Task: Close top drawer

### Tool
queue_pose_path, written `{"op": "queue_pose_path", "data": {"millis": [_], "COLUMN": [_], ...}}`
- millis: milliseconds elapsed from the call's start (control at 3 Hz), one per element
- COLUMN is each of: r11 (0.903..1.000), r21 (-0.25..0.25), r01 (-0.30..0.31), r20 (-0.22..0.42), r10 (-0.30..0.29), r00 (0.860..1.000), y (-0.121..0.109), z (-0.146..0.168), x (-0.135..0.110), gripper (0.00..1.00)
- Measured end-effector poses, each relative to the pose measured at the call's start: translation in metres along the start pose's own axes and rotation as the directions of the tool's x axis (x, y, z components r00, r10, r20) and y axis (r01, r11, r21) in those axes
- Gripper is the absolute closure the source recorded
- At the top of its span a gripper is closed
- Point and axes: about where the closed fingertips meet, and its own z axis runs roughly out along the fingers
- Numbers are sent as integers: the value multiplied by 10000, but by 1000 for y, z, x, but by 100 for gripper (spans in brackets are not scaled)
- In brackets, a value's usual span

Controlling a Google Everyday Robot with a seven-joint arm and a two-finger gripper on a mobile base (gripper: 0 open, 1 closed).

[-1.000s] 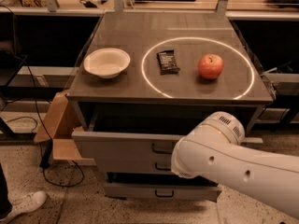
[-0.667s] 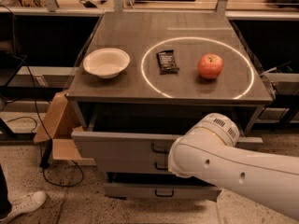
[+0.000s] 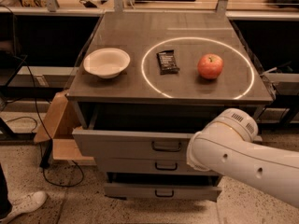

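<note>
A robot's white arm (image 3: 243,155) reaches in from the lower right and crosses the right part of an open top drawer (image 3: 121,143), beneath a grey table (image 3: 126,31). The gripper is hidden behind the arm's rounded casing, apparently at or near the right part of the drawer front, so whether it is wide, narrow or holding anything cannot be told.

The top drawer stands pulled out towards the camera. Its plain grey front panel sits forward of the table's front edge, with a dark gap showing between the tabletop and the panel. The small black loop handle (image 3: 166,146) at the panel's centre is in plain sight, just left of the arm and not covered by it.

Below hang two smaller grey drawer fronts, the middle one (image 3: 135,164) and the lowest (image 3: 135,190), each with a black handle of its own. The arm covers the right end of the middle one.

On the table, a white bowl (image 3: 106,62) rests at the left, outside a bright ring of light (image 3: 142,71) cast on the surface. Inside the ring lie a dark-wrapped snack bar (image 3: 167,61) at the left and a red apple (image 3: 210,66) at the right, near each other but apart.

An open cardboard box (image 3: 58,125) leans by the table's left side, with black cables (image 3: 56,174) trailing over the speckled floor. A white shoe (image 3: 25,204) shows at the bottom left corner.
</note>
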Motion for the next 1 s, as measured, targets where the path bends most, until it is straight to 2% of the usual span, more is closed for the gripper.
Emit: {"op": "queue_pose_path", "data": {"millis": [333,1000], "r11": [10000,10000], "r21": [43,44], "r01": [-2,-2], "r20": [-44,-44], "r10": [2,2], "r00": [10000,10000], "y": [-2,-2], "z": [0,0], "x": [3,3], "gripper": [84,38]}}
